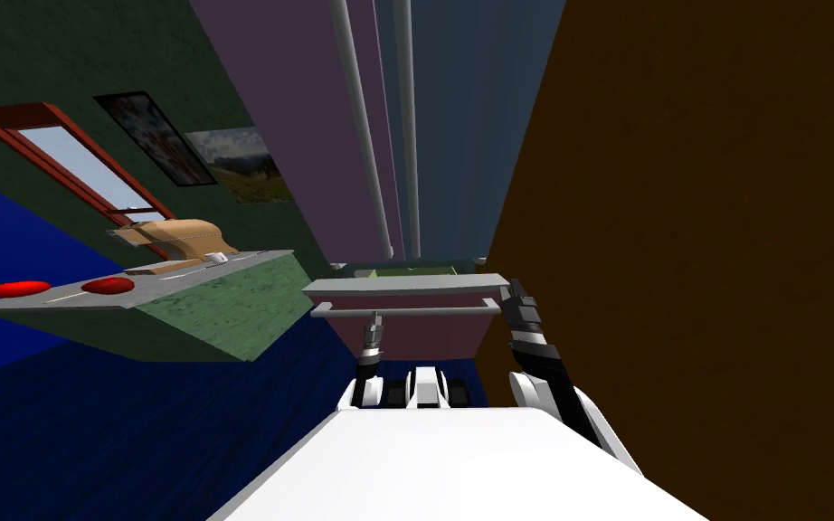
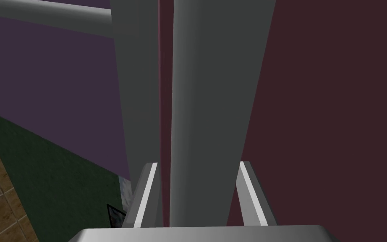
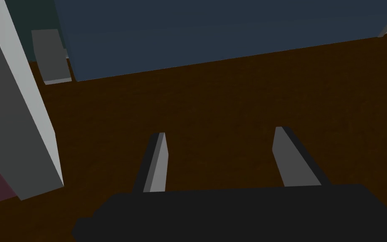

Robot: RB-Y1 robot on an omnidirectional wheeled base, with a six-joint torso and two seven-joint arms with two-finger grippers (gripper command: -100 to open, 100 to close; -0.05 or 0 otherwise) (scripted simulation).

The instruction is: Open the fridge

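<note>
Gripping grey drawer handle (image 2: 203, 105) with left gripper (image 2: 199, 164), loosely, with gaps at its sides | facing fridge (image 1: 316, 136) straight ahead, maroon bottom drawer (image 1: 415, 336) partly out (by the look) | holding right gripper (image 3: 221, 130) wide, empty, beside brown wall (image 1: 696, 226) | risk: skewed pull, blades sliding off handle
</note>
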